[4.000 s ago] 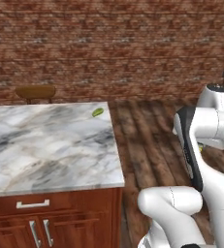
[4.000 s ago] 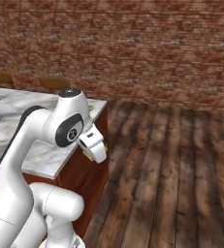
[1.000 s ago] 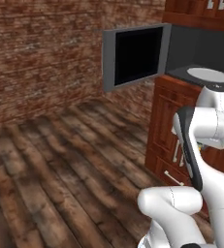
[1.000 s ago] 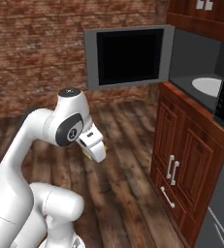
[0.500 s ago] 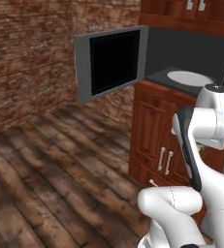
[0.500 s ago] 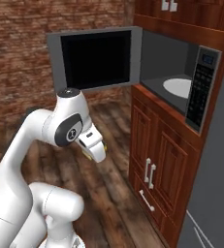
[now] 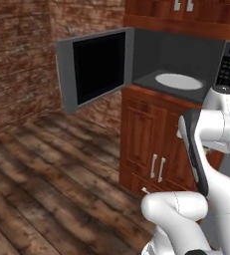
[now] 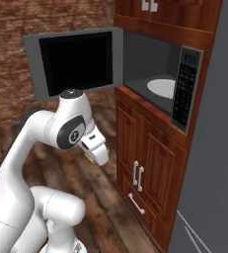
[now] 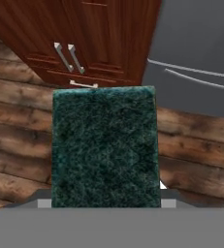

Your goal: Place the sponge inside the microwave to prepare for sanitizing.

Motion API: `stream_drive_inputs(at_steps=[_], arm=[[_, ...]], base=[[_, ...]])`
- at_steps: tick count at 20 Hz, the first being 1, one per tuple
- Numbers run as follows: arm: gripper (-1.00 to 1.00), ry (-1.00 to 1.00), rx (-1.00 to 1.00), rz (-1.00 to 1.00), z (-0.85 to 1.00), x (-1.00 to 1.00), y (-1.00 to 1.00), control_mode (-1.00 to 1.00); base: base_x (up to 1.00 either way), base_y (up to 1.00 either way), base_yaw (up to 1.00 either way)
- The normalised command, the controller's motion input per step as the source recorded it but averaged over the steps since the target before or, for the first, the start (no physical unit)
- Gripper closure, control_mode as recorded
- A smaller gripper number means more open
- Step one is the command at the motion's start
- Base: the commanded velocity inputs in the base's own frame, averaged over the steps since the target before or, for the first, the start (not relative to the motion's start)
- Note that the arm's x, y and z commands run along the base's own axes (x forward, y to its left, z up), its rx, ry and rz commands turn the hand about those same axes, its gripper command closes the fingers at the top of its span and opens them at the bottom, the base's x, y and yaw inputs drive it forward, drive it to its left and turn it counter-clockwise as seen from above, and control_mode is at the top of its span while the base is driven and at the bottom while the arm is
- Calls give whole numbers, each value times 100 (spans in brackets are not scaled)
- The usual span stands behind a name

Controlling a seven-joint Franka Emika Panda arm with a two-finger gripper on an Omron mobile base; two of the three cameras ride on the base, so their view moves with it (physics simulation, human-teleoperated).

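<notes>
Brick walls and plank flooring surround the wide grey microwave (image 8: 150, 74) at upper right, black glass door swung open. Low in the hand view, the fingers (image 9: 106, 193) grip a dark green, rough-textured sponge (image 9: 105, 145) — it could snag the cavity's frame or the door going in.

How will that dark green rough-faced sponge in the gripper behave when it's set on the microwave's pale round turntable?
The dark green rough-faced sponge looks flat and blocky, so it should lie still, not roll. Its coarse scouring face probably grips rather than slides on the pale round turntable. Likely light and squashy, it may spring back once released.
</notes>
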Motion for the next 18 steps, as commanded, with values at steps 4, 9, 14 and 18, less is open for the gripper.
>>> stream_drive_inputs(at_steps=[4, 9, 14, 18], arm=[[100, 0, 0, 0, 0, 0, 0, 100], [100, 0, 0, 0, 0, 0, 0, 100], [100, 0, 0, 0, 0, 0, 0, 100], [100, 0, 0, 0, 0, 0, 0, 100]], base=[[73, 3, -31], [70, 1, -33], [44, 31, -25], [42, 35, -21]])
